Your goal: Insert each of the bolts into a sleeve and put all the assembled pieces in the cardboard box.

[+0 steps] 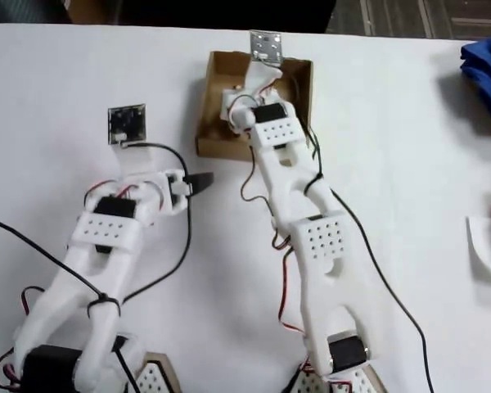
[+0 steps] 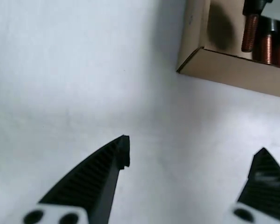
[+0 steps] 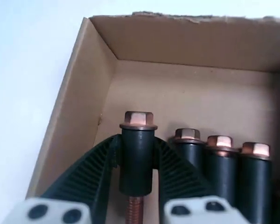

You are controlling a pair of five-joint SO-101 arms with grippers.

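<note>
the right gripper (image 3: 136, 142) is clamped on the black sleeve (image 3: 136, 163) of an assembled piece (image 3: 137, 154), inside the cardboard box (image 3: 79, 107) toward its left side. the copper bolt (image 3: 138, 120) head points away from the wrist, toward the box's far wall. the long axis runs along the fingers, parallel to three finished pieces (image 3: 219, 163) just beside it, so the coming move looks like a plain release. the left gripper (image 2: 194, 145) is wide open and empty over the desk (image 2: 60, 70), near the box's near-left corner.
</note>
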